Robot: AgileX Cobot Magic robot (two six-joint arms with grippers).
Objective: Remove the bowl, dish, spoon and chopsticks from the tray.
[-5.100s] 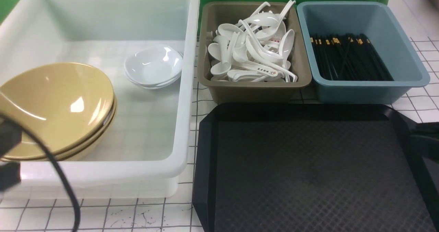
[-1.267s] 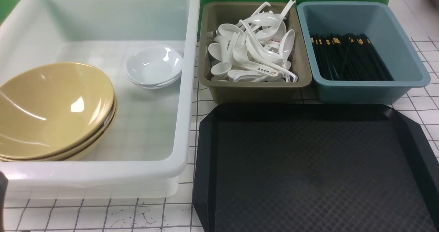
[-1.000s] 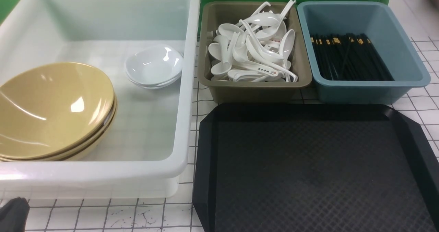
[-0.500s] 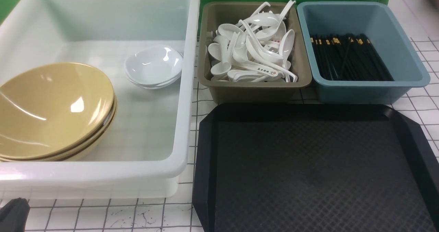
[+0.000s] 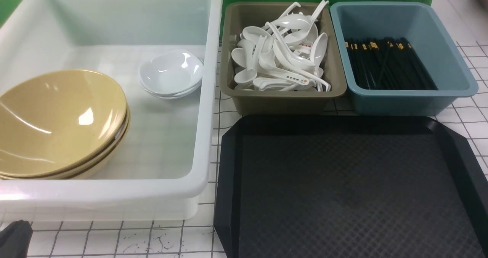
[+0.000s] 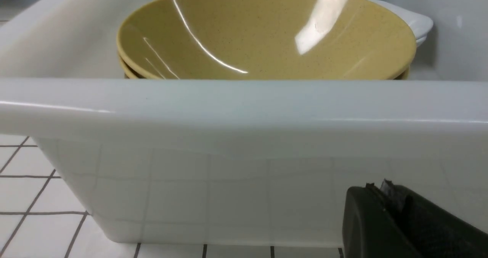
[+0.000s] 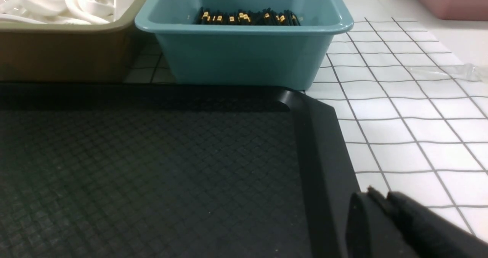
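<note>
The black tray (image 5: 343, 197) is lying flat by the table's (image 5: 152, 239) near edge, its top showing bare.
The yellow bowl (image 5: 61, 120) is leaning, shiny, on a stack in the big white tub (image 5: 194, 136). The left tool (image 6: 385, 191) is staying pinched shut near that tub; the right tool (image 7: 377, 199) is keeping its tips close together.

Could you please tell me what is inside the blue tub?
Black chopsticks with gold bands lie in the blue tub; the tub's floor beneath them is covered.
</note>
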